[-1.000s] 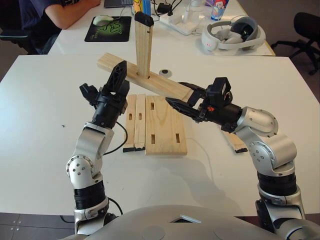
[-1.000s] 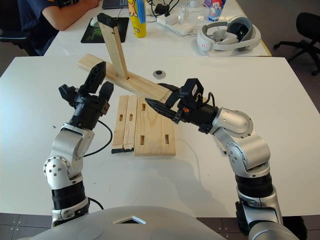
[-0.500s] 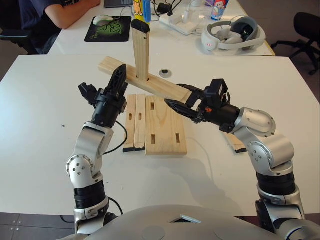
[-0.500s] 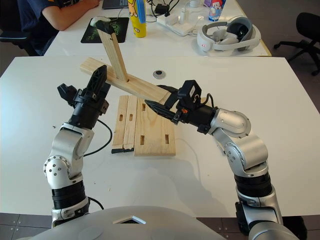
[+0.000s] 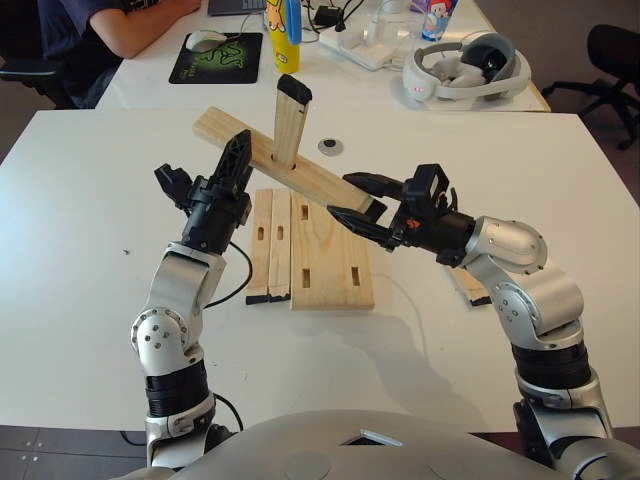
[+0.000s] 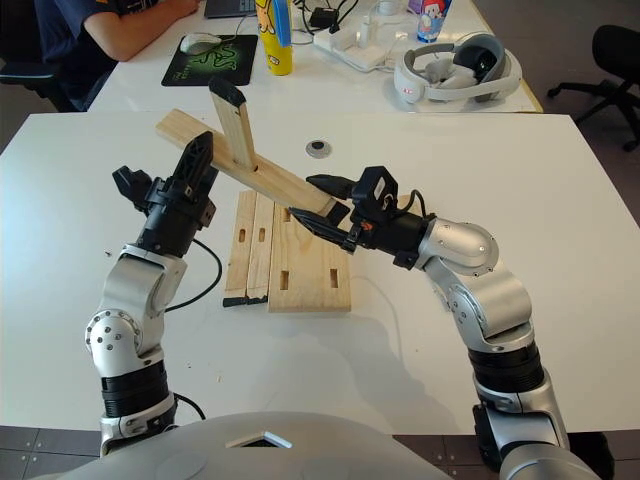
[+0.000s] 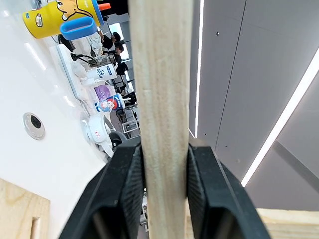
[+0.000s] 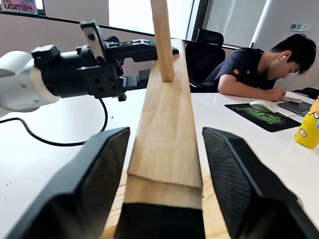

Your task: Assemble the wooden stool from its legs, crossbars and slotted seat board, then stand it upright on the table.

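A long wooden leg (image 5: 320, 178) hangs slanted over the table, with a black-tipped crossbar (image 5: 288, 125) stuck in its slot and leaning. My left gripper (image 5: 237, 165) is shut on the leg's far left part; its fingers (image 7: 127, 189) clamp the wood. My right gripper (image 5: 358, 198) is open around the leg's near right end, and its fingers (image 8: 99, 179) stand apart from the leg (image 8: 167, 129) on both sides. The slotted seat board (image 5: 335, 255) lies flat below, with two narrow slotted pieces (image 5: 270, 245) beside it.
Another wooden piece (image 5: 470, 288) lies under my right forearm. A cable (image 5: 238, 280) runs by the left arm. A round grommet (image 5: 329, 146) sits in the table. The far table holds a yellow bottle (image 5: 283, 20), a mouse pad (image 5: 215, 55) and a headset (image 5: 465, 68).
The leg has rolled in the left gripper, so the crossbar has gone from upright to leaning and its tip is lower. The right gripper's fingers have spread off the leg's end.
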Action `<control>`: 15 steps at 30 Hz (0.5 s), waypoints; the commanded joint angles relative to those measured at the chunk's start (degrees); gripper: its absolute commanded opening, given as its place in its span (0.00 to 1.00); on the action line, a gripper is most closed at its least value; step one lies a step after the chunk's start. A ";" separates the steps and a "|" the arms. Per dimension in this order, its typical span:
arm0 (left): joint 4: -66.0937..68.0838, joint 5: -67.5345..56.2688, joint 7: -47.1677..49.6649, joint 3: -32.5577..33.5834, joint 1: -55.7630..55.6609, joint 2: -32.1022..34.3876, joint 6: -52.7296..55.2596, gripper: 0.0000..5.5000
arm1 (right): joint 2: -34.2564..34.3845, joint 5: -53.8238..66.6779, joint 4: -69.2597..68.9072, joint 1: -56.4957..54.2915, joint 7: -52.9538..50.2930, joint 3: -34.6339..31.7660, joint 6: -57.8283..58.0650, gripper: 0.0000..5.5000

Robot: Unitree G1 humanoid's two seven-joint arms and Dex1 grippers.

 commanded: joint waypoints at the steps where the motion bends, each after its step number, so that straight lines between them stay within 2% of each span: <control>1: 1.09 1.12 -0.38 0.53 -1.26 0.63 -0.39 0.19 | -0.22 -0.04 1.07 -2.05 0.39 -0.35 -0.30 0.56; 5: 1.30 4.57 -0.57 0.50 -1.27 2.07 -0.31 0.19 | 1.18 5.89 2.75 -5.00 -2.27 -5.06 4.82 0.56; 9: -0.77 7.76 0.27 2.42 -1.15 5.61 -0.36 0.19 | 3.61 9.42 10.15 -10.30 -10.21 -11.72 9.90 0.56; 12: -4.41 7.75 2.57 4.41 -0.89 9.36 0.61 0.19 | 3.44 2.94 15.78 -9.74 -15.89 -12.57 6.68 0.56; 15: -9.36 6.34 5.48 2.84 2.48 12.05 3.63 0.19 | 3.24 -4.04 16.81 -5.56 -18.83 -10.43 2.31 0.56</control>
